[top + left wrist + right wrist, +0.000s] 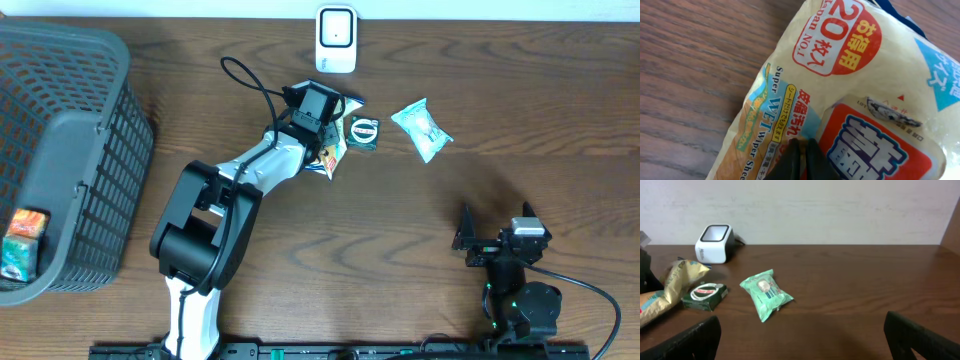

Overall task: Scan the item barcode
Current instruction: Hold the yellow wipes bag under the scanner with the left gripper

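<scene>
We are looking down at a brown wooden table (520, 90), where the left end effector (801, 151) is reaching toward the upper middle of the overhead frame and pressing down on a yellow pack of wet wipes (855, 75). In the left wrist view its dark fingers are sitting together, pinching the pack's film just below the red and white label. The pack is lying flat on the table, below the white scanner (336, 38) that is standing at the top edge. A small dark green box (362, 131) is sitting just beside the pack on its right, and a mint green packet (422, 130) is lying a little further right, apart from both. The right end effector (497, 228) is waiting at the lower right of the overhead frame with its fingers spread wide, holding nothing. A grey basket (70, 130) is filling the left side, with a colourful item (22, 245) lying in its lower corner.
</scene>
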Motion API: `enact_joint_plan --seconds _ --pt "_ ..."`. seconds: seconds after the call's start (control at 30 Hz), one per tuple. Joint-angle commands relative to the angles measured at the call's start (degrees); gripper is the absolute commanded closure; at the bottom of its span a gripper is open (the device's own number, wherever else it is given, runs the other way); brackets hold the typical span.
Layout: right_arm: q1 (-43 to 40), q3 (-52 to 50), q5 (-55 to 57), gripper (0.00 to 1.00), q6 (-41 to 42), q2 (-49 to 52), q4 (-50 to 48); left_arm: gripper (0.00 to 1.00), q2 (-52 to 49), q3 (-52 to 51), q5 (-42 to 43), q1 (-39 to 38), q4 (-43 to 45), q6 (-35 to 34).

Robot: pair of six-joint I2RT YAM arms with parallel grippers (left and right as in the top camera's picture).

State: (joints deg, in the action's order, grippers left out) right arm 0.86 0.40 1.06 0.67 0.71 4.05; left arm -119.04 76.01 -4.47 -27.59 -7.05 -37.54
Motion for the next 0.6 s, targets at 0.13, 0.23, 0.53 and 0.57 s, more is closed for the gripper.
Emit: enact_joint_plan --seconds 0.13,0.23,0.53,0.57 --pt "-0.46 -0.09 -0.13 0.01 0.59 -0.07 0.24 0.93 11.74 0.42 -1.60 0.15 -0.09 3.45" --pt "-0.46 -0.09 -0.13 0.01 0.59 -0.09 0.24 0.92 15.02 0.42 -2.64 0.15 -0.07 3.43" --pt "-0.46 -0.09 -0.13 0.01 0.59 -0.07 0.24 0.92 10.56 0.39 -2.64 0.15 2.97 2.38" --pt "-0.46 -0.09 -0.13 0.01 0.59 -0.07 0.24 0.92 9.55 0.39 -2.62 0.15 4.15 2.34"
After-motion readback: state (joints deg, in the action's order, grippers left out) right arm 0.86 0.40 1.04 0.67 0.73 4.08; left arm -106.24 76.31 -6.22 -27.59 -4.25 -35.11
